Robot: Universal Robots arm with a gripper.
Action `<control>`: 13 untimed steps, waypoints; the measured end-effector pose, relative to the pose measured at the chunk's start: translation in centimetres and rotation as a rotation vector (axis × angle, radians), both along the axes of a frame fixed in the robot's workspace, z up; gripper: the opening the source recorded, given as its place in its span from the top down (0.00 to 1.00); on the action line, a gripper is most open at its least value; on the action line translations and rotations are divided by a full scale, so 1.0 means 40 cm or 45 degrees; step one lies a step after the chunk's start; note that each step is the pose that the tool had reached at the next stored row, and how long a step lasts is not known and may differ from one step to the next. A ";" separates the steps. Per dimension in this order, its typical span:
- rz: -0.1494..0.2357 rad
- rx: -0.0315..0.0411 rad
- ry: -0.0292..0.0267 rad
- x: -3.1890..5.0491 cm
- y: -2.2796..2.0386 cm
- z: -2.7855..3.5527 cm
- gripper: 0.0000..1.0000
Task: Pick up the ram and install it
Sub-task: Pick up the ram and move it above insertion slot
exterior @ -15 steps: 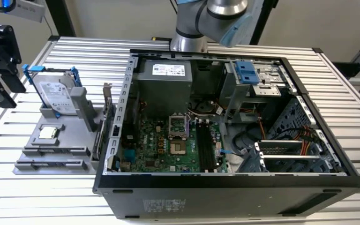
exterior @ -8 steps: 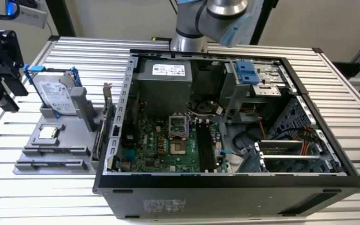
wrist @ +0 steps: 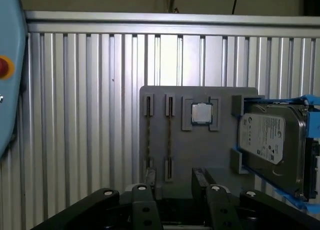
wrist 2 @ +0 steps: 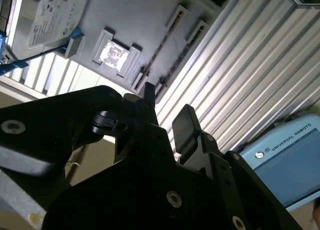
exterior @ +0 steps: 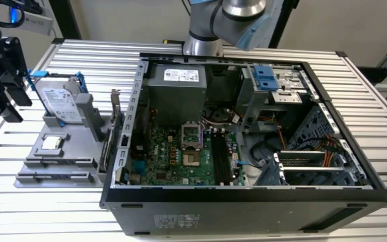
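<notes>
Where the jaws stand: the gripper (wrist: pixel 172 187) hangs wide open and empty above the gray tray (wrist: pixel 200 150) on the slatted counter (wrist: pixel 75 115).
Ram place: the ram (wrist: pixel 169 140) stands on edge in a slot at the tray's near end, with a second stick (wrist: pixel 149 140) just beside it.
Ram handling: probably light, stiff, thin and fragile; pinch its flat faces at mid-length, clear of the end holders.
Ram looks: a long, narrow, dark strip seen edge-on.
Farther: the chip (wrist: pixel 201 113), then the hard drive (wrist: pixel 272 145).
Right: the open computer case (exterior: pixel 247 212), close beside the tray.
</notes>
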State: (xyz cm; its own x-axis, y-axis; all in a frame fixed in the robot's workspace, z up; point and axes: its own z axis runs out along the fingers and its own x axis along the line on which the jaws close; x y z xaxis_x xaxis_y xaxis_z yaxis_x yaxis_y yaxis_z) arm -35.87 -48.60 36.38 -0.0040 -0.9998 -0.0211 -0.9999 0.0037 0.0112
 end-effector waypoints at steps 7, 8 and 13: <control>0.000 0.0000 -0.0001 0.000 0.000 -0.013 0.00; 0.000 0.0000 -0.0001 0.000 0.000 -0.016 0.00; 0.000 0.0001 -0.0002 0.000 0.000 -0.026 0.00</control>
State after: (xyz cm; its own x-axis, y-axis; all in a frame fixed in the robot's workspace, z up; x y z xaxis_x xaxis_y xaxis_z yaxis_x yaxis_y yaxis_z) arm -35.87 -48.60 35.33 -0.0040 -0.9998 -0.0211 -0.9999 0.0038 0.0111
